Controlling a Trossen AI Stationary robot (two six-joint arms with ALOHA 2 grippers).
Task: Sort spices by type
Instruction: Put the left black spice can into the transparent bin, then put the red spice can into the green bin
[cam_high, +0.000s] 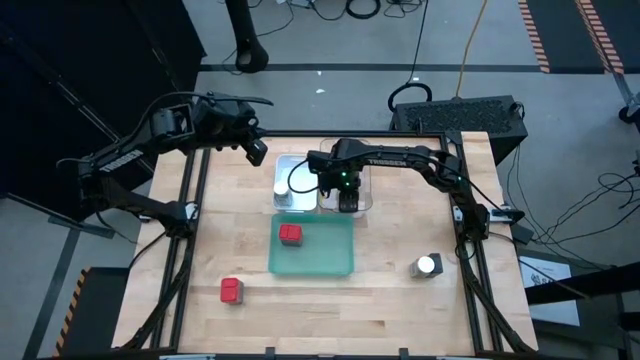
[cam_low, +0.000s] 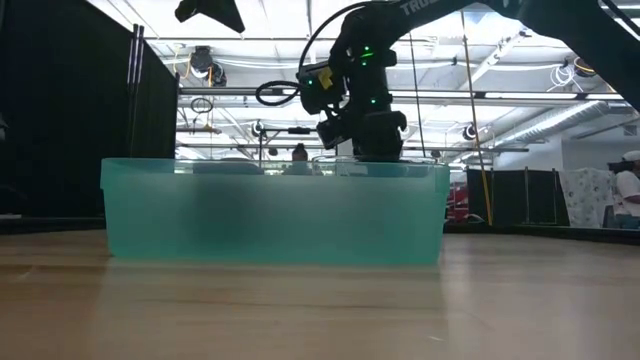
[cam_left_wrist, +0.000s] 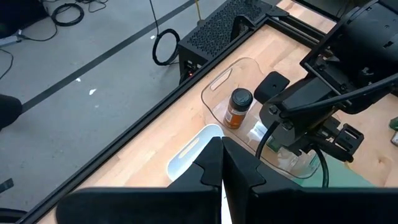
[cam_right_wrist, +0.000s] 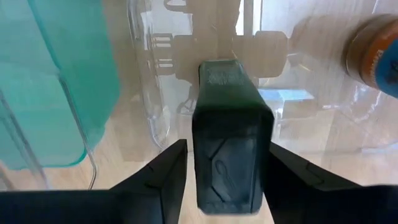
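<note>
My right gripper (cam_right_wrist: 227, 163) reaches down into the clear tray (cam_high: 361, 203) at the table's far middle, letting go of a dark grey tin (cam_right_wrist: 229, 134). A brown dark-lidded jar (cam_left_wrist: 238, 107) stands in the same tray. The white tray (cam_high: 293, 163) beside it holds a white-lidded jar (cam_high: 281, 189). One red tin (cam_high: 290, 234) sits in the green tray (cam_high: 330, 262). A second red tin (cam_high: 232, 290), another white-lidded jar (cam_high: 427, 266) and another dark tin stand on the bare table. My left gripper (cam_high: 257, 150) hangs shut above the table's far left. My right gripper lets go of the dark grey tin at its two opposite side walls (cam_right_wrist: 200, 149) near the top, one finger on each side. The fingers come from above, pointing down. The tin stands upright inside the clear tray; whether its base rests on the tray floor I cannot tell.
The three trays sit close together in the table's middle, with the green tray (cam_low: 275, 210) on the near side. The near left and near right of the table are bare wood apart from the three loose containers. A black frame rims the table.
</note>
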